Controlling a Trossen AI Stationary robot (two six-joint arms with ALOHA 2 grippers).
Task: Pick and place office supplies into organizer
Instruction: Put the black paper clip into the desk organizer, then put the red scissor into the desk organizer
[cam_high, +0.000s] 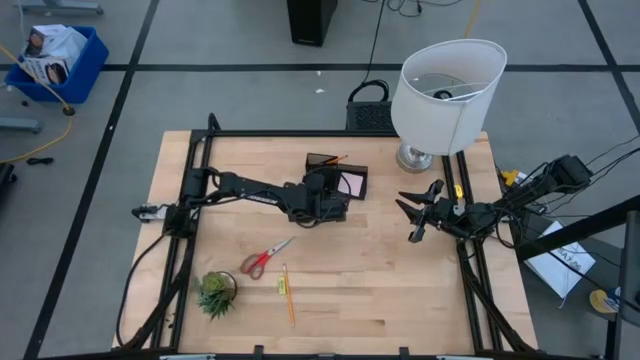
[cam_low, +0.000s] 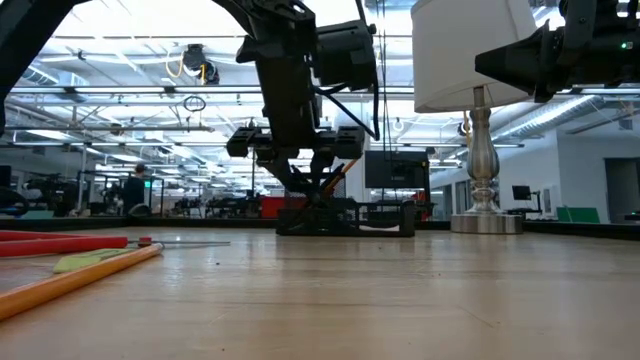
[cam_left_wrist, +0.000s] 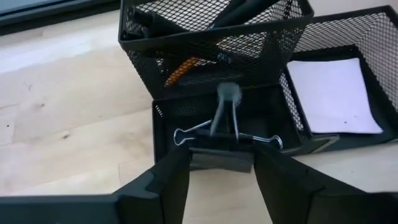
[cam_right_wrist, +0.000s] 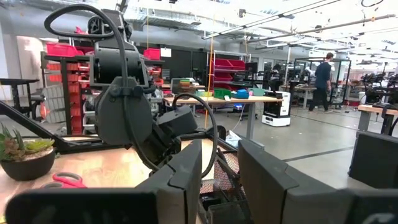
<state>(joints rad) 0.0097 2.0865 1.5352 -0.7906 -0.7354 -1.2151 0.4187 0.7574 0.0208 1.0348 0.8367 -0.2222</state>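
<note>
The black mesh organizer (cam_high: 340, 175) (cam_left_wrist: 211, 37) stands at the table's far middle. Its tall compartment holds dark pens (cam_left_wrist: 249, 9) and an orange pencil (cam_left_wrist: 180, 71); a side tray holds a pale sticky-note pad (cam_left_wrist: 333, 96). My left gripper (cam_high: 328, 200) (cam_left_wrist: 222, 168) slants down over the low front compartment, shut on a black binder clip (cam_left_wrist: 221, 158). Red-handled scissors (cam_high: 265, 258) and an orange pencil (cam_high: 288, 295) lie flat near the front. My right gripper (cam_high: 415, 215) (cam_right_wrist: 221, 180) hovers open at the table's right with nothing between its fingers. My left gripper has the binder clip's black body (cam_left_wrist: 199, 158) between its two fingers, filling the gap from one to the other. The fingers slant down from the table's left and near side. The clip is held above the organizer's front compartment, its wire handles (cam_left_wrist: 186, 134) spread and one standing up.
A white-shaded lamp (cam_high: 445, 95) on a metal base stands at the far right, close to the organizer. A small green potted plant (cam_high: 216, 292) sits at the near left, beside the scissors. A small yellow-green piece (cam_high: 283, 286) lies by the pencil. Bare wood stretches across the near middle and right.
</note>
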